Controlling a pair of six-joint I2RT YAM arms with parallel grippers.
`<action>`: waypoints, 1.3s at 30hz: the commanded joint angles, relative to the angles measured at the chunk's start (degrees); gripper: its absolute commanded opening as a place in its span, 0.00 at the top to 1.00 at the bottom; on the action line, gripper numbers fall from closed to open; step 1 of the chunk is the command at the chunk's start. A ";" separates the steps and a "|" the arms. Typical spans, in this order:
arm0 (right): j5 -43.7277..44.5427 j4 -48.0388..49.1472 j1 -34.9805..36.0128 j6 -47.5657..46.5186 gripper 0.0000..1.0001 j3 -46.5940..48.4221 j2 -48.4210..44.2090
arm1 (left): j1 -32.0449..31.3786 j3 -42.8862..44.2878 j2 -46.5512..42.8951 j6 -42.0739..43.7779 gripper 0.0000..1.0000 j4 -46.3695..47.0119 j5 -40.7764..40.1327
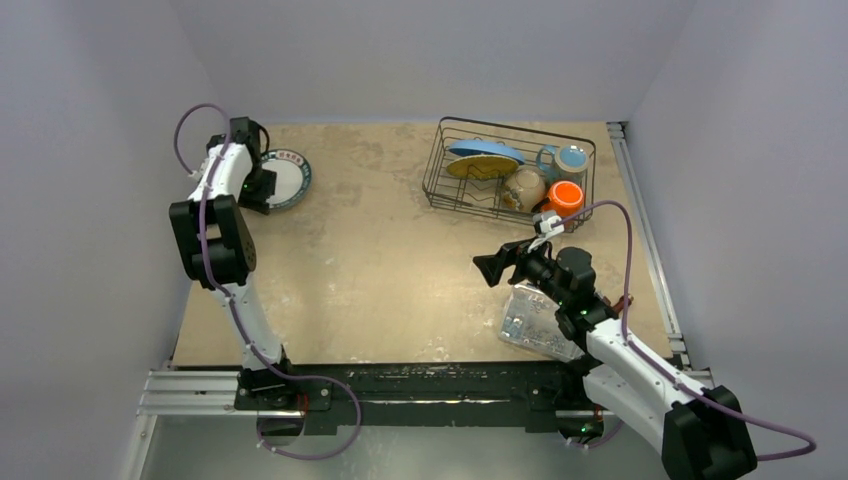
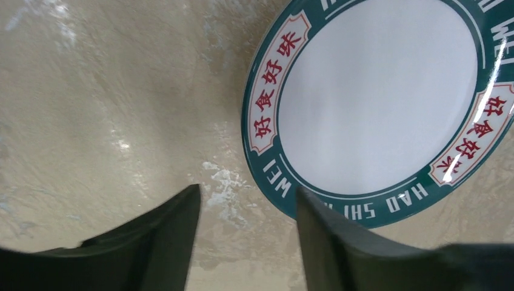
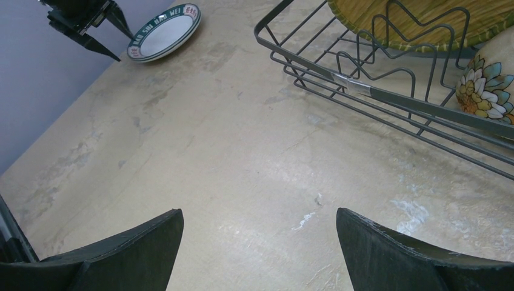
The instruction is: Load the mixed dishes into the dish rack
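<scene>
Lying flat at the far left of the counter (image 1: pixel 380 270), the green-rimmed plate (image 1: pixel 290 178) is found outside the rack (image 1: pixel 455 197) and well apart from it. The left fingers (image 1: pixel 258 188) are held just beside the plate, at its left edge. In the left wrist view they are seen partly apart, at a moderate gap, with only bare counter between them; nothing is gripped. The tip of one finger (image 2: pixel 330 236) is seen against the green rim of the plate, but whether the rim is touched cannot be told.

The rack is set at the far right of the counter. In its left part the blue plate (image 1: pixel 485 150) and the yellow plate (image 1: pixel 472 168) are leaned together among the dividers, the blue one farther back. The bowl (image 1: pixel 523 188), flowered on its outside, is placed by the middle of the rack's near side. The cup (image 1: pixel 566 197) is seen at the near right corner, and the mug (image 1: pixel 571 158) behind it at the far right.

The right fingers (image 1: pixel 492 268) are spread wide and are empty, over bare counter near the rack's near side. In the right wrist view the rack, the yellow plate and the bowl are shown at upper right, and the green-rimmed plate far off at upper left. A clear box (image 1: pixel 530 322) is seen on the counter under the right arm, partly hidden by it.
</scene>
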 commanded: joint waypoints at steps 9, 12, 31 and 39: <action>1.05 2.77 0.04 -0.68 0.01 -0.27 -0.93 | 1.08 -3.53 2.84 -4.56 0.28 8.19 3.60; 0.98 2.84 0.08 -0.70 0.01 -0.17 -0.44 | 1.08 -4.10 3.19 -4.34 0.34 9.69 1.62; 1.41 2.56 0.04 -0.67 0.01 -0.45 -1.44 | 1.11 -9.83 0.77 -3.69 0.98 17.24 5.49; 1.32 2.45 0.02 -0.68 0.01 -0.43 -1.67 | 1.07 -7.80 -3.19 -2.79 1.00 12.03 7.68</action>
